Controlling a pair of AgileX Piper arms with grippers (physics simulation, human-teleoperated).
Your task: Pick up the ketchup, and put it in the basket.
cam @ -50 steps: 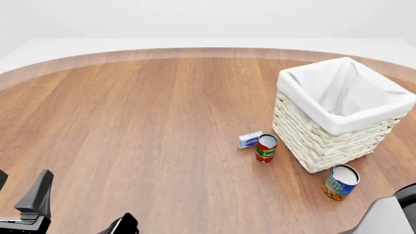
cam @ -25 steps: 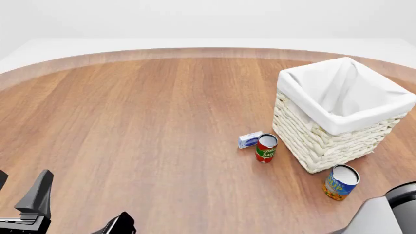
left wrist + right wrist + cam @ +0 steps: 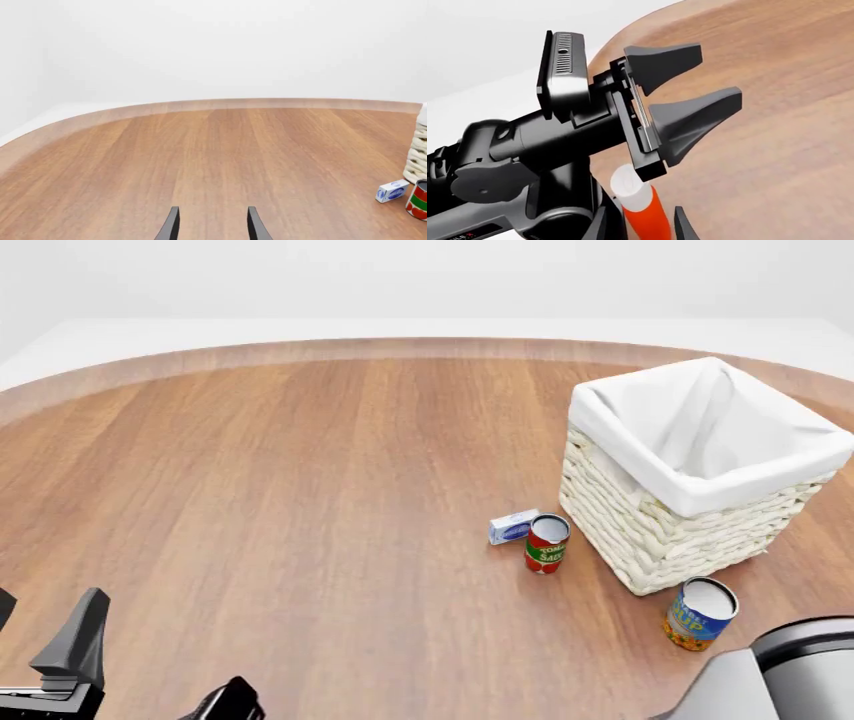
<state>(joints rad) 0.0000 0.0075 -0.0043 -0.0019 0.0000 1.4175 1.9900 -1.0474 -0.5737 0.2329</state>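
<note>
Ketchup (image 3: 642, 207) shows only in the right wrist view: a red-orange bottle with a white round cap, its lower part cut off by the frame, standing between the right gripper's (image 3: 639, 223) two dark fingertips; whether they touch it cannot be told. No label visible from here. Same view catches the left gripper (image 3: 694, 85), its black fingers apart with nothing between them, over bare wood near the tabletop's rounded edge. Front view does not show the bottle. Basket (image 3: 694, 475), cream wicker with white cloth lining folded over the rim, sits toward the tabletop's right edge. A red-and-green can (image 3: 546, 544) stands just beside its left wall, a small blue-and-white box (image 3: 513, 527) touching that can. A blue-and-orange can (image 3: 699, 613) stands near the basket's near corner.
</note>
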